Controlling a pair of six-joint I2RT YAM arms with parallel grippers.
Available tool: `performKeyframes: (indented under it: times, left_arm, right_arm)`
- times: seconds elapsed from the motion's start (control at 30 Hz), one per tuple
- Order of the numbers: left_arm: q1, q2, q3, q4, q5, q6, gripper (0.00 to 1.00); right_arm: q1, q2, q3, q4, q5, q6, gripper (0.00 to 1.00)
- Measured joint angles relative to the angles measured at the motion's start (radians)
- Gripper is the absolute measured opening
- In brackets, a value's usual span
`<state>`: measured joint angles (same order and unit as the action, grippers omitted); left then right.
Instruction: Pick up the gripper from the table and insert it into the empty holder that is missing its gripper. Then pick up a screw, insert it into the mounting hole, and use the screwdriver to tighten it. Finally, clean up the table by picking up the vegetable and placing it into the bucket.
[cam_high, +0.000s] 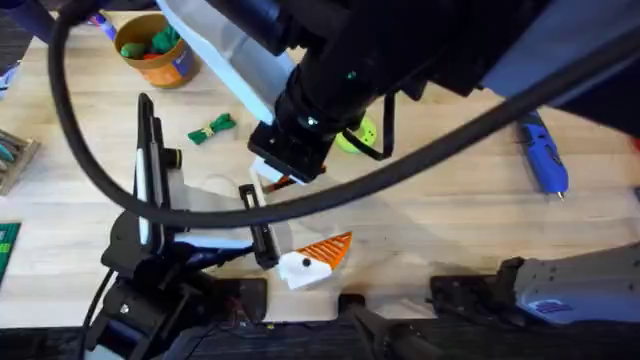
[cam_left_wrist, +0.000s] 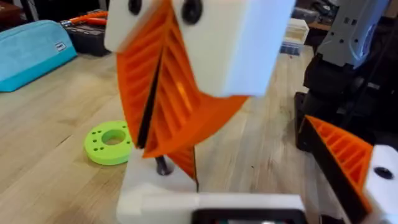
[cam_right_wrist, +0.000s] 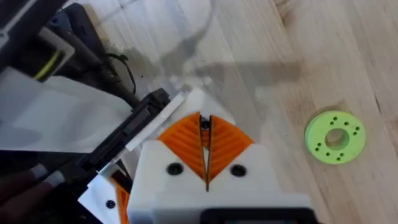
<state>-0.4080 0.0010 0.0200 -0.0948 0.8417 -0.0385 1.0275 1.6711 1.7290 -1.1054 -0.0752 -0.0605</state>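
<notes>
- The right pincer (cam_right_wrist: 205, 121) is seen closed, its orange pads pressed on a small dark pin judged to be the screw (cam_left_wrist: 163, 165). It is held just above a white block (cam_left_wrist: 155, 190), taken to be the gripper already seated in its holder. If the pin is lowered off the mounting hole, it could be tipped or jammed against the plastic.
- The state of the left pincer (cam_high: 285, 255) cannot be told. If the holder is shifted while the screw is pressed in, the hole could be missed.
- The screwdriver (cam_high: 543, 155) is left lying on the bench (cam_high: 450, 210), well apart on the right side. The screw may be dropped when it is released, since nothing yet holds it tight.
- The screw could be lost on the bench near the green disc (cam_left_wrist: 112, 142) if the pinch slips.
- The bucket (cam_high: 182, 66) is placed at the far left. Green and red toy foods are held in it.
- The vegetable (cam_high: 211, 128) is still outside it, on the bench nearby.
</notes>
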Motion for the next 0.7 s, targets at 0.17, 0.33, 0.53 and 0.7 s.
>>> performKeyframes:
  times: [0.17,0.33,0.53,0.7]
  left_arm:
    - [0.0,0.0,0.0,0.0,0.0,0.001,0.993]
    - [0.0,0.0,0.0,0.0,0.0,0.001,0.993]
    - [0.0,0.0,0.0,0.0,0.0,0.001,0.993]
    - [0.0,0.0,0.0,0.0,0.0,0.001,0.993]
  right_arm:
    - [0.0,0.0,0.0,-0.012,0.0,0.0,0.008]
    - [0.0,0.0,0.0,-0.012,-0.012,0.0,0.008]
    - [0.0,0.0,-0.006,-0.01,-0.024,0.0,0.008]
    - [0.0,0.0,-0.007,-0.015,-0.024,0.0,0.008]
